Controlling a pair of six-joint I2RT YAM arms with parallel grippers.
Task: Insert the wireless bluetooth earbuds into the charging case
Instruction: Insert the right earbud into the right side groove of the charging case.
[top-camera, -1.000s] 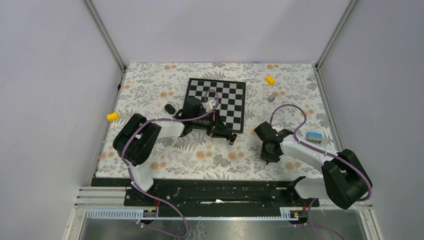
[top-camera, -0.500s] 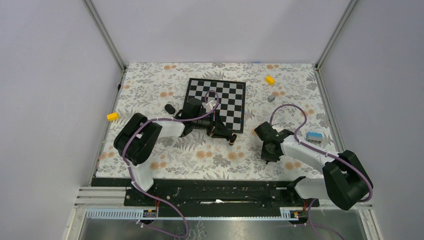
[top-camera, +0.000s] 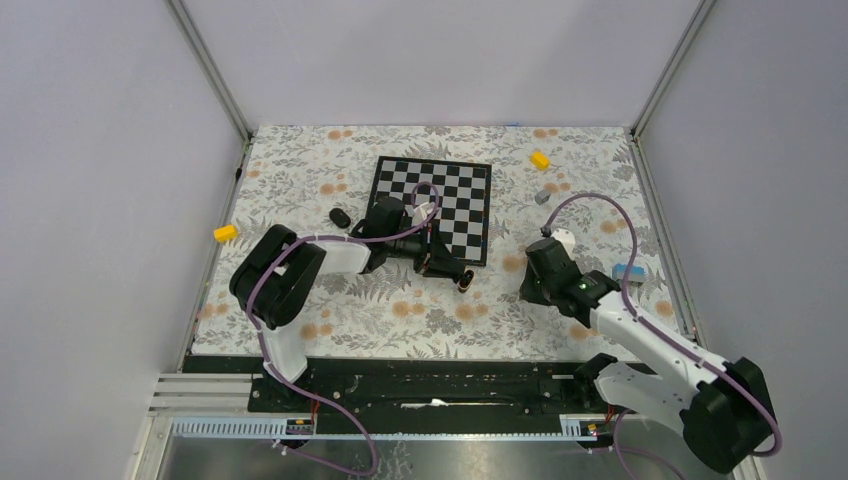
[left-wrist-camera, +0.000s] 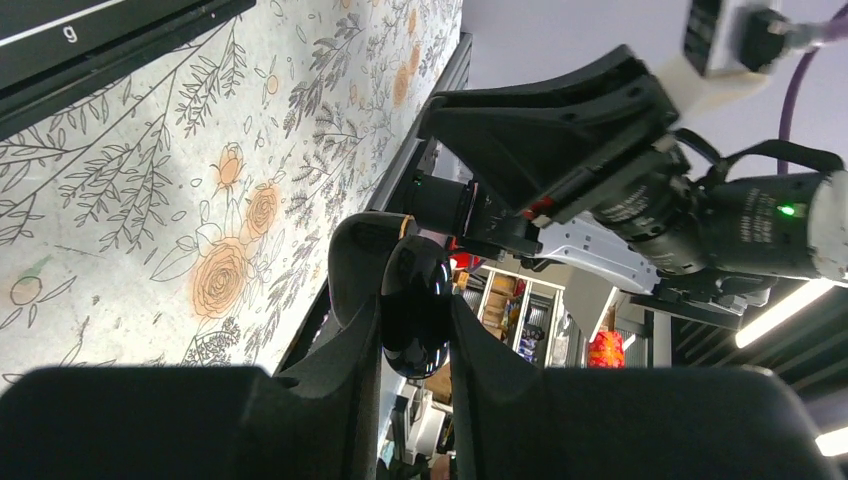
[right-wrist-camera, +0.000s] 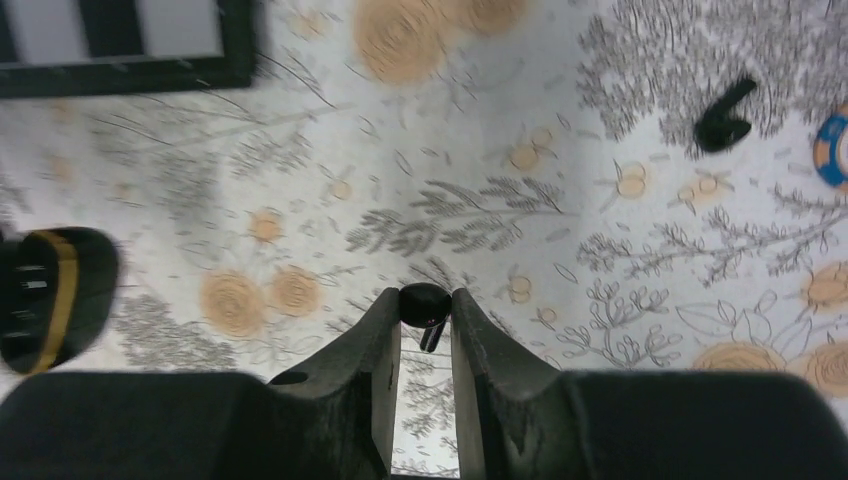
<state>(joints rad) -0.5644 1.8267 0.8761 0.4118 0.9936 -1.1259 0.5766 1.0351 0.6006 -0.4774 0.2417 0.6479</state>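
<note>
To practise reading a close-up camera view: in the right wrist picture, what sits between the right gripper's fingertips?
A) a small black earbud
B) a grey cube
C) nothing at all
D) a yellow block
A: the right wrist view shows a small black earbud pinched between the closed fingertips of the right gripper, with its short stem hanging into the gap below.

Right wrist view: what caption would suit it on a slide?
Right pincer grips a tiny black earbud over the floral table cover; a second earbud lies beyond.
</note>
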